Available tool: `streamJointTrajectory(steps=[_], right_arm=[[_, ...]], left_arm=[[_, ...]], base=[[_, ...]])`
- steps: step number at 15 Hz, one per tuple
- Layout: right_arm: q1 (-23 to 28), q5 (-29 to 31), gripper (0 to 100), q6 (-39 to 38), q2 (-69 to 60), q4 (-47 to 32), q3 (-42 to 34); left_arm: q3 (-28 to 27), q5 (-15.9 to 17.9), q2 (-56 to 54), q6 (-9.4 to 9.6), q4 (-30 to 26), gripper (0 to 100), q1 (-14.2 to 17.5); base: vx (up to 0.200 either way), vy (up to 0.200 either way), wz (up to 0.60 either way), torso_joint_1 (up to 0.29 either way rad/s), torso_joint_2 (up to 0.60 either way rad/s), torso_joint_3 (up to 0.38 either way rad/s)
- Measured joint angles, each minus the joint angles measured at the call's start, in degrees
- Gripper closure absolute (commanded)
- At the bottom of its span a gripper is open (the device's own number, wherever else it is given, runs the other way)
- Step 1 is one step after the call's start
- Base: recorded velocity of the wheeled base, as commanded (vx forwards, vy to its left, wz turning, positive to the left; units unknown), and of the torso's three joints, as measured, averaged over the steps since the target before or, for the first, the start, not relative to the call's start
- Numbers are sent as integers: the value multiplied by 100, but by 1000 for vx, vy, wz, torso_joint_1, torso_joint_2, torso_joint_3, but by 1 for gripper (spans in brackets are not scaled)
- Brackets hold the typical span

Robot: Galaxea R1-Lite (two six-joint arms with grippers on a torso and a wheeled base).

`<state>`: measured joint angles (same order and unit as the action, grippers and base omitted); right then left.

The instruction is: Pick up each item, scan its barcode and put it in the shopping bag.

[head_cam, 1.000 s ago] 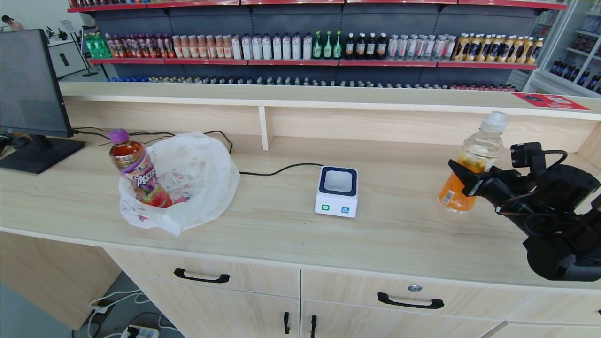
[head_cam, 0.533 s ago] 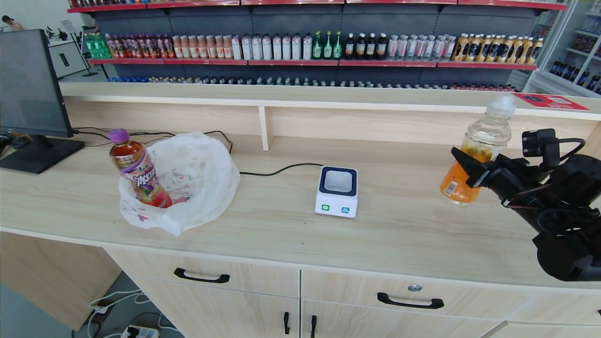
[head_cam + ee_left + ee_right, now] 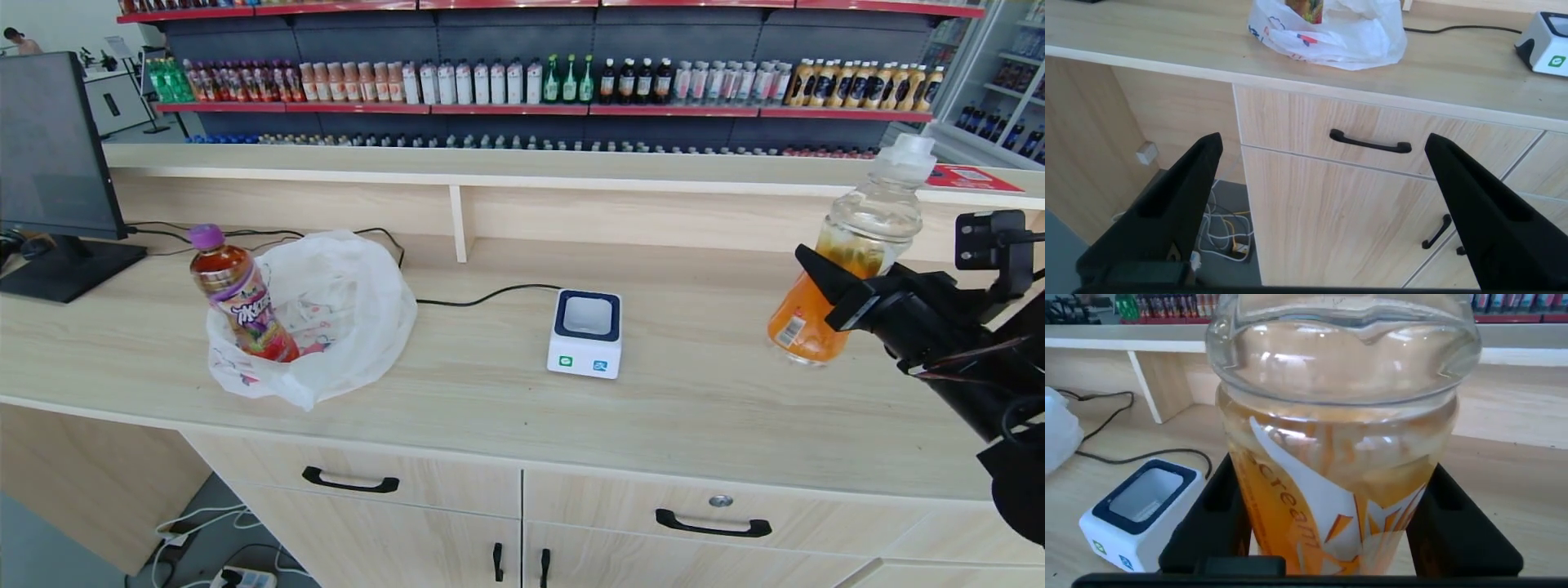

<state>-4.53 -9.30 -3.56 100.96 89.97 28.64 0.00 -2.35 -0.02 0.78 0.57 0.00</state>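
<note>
Slightly tilted, the orange bottle (image 3: 867, 219) sits clamped inside the right hand (image 3: 829, 282).

The black right arm (image 3: 963, 359) comes in from the robot's right side, its forearm slanting up and inward to the wrist. The right hand (image 3: 826, 276) is clamped across the middle of a clear plastic bottle of orange drink with a white cap (image 3: 861, 224) and holds it tilted. One black finger (image 3: 816, 265) crosses the bottle's near side. The other is probably behind it, hidden from the head camera. The right wrist view shows a finger on each side of the bottle. The left hand (image 3: 1323, 204) is held low and points forward, its two black fingers (image 3: 1167, 212) spread wide apart.
</note>
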Motion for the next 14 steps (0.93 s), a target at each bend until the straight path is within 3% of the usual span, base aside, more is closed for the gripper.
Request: streamJointTrajectory(steps=[9, 14], right_arm=[[-1538, 79, 100, 102, -1395, 0, -681], [-1953, 143, 100, 446, -1858, 11, -1243]], left_arm=[[0, -7, 0, -7, -2, 0, 5], [0, -7, 0, 1, -6, 0, 0]], base=[[0, 0, 0, 0, 0, 0], [0, 0, 0, 0, 0, 0]])
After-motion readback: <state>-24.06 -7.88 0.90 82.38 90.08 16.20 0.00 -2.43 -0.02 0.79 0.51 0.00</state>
